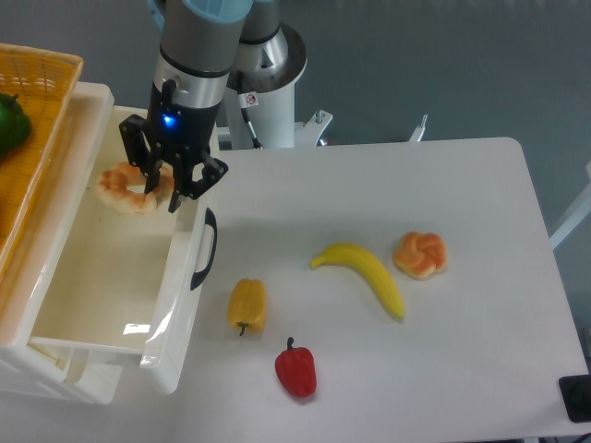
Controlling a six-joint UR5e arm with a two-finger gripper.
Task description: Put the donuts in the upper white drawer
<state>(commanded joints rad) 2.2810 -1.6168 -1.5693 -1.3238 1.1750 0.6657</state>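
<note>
The upper white drawer (102, 268) stands pulled open at the left, its black handle (205, 249) facing the table. My gripper (160, 191) is over the drawer's far end, shut on the right side of the ring donut (122, 191), which hangs just above the drawer's inside. The knotted bun donut (420, 255) lies on the white table at the right, well away from the gripper.
A yellow banana (365, 275) lies left of the bun. A yellow pepper (247, 306) and a red pepper (295, 369) lie near the drawer front. An orange wicker basket (42, 101) holding a green pepper (9, 120) sits above the drawer at the far left.
</note>
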